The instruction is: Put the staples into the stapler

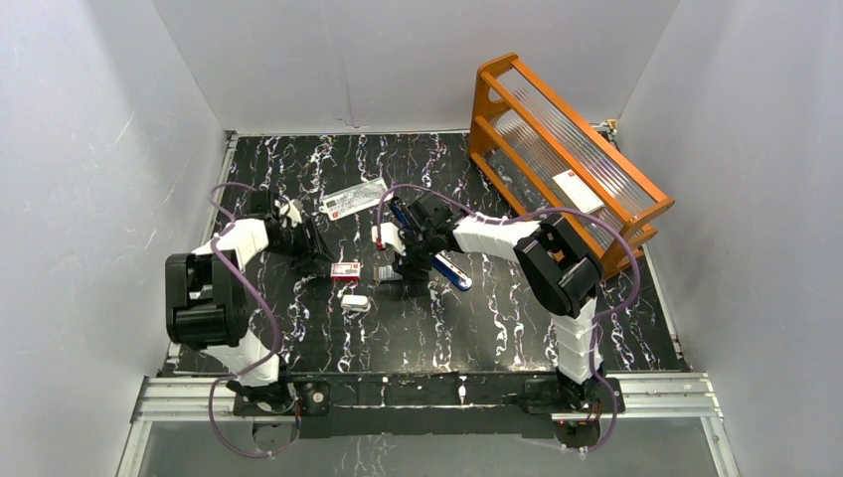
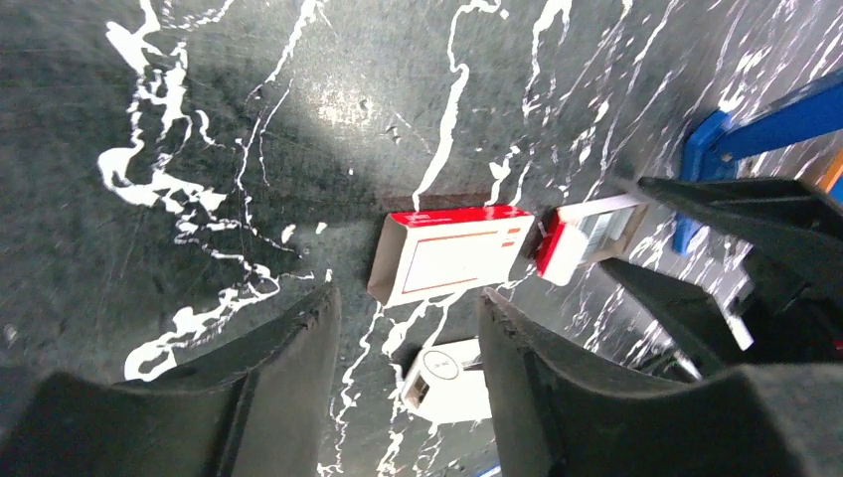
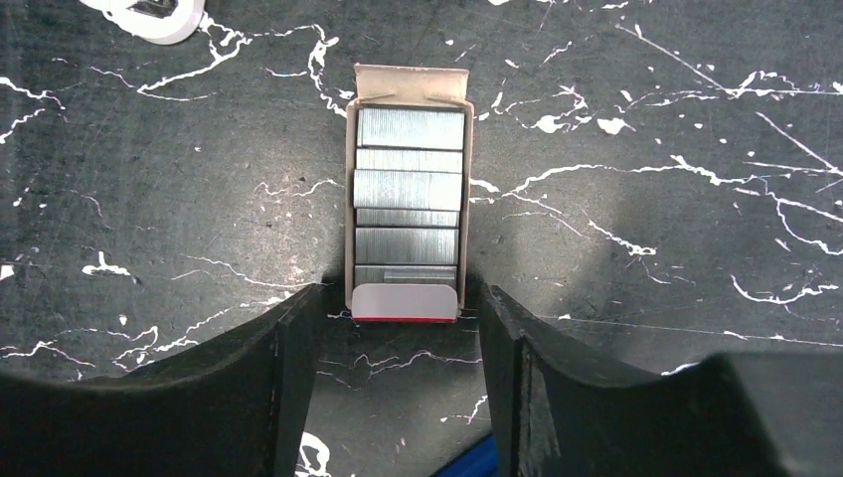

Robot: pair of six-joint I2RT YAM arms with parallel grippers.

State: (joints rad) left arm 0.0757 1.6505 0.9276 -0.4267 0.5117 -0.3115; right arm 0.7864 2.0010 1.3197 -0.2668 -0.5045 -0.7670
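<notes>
Staples (image 3: 410, 189) lie in an open tray (image 3: 410, 81) dead ahead of the nearer right gripper (image 3: 403, 298), long axis pointing away, its empty jaws parted astride the tray's near end.

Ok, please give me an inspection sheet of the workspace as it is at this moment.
Surface: black marbled table, no spill seen.
Job's things: staples in open cardboard tray; blue stapler on table.
Clutter: red-and-white box, white gadget, flat packet.
Grippers: left gripper open, empty; right gripper open, straddling tray end.
Cables: purple cables along both arms.
Surroundings: orange rack, white walls.
</notes>
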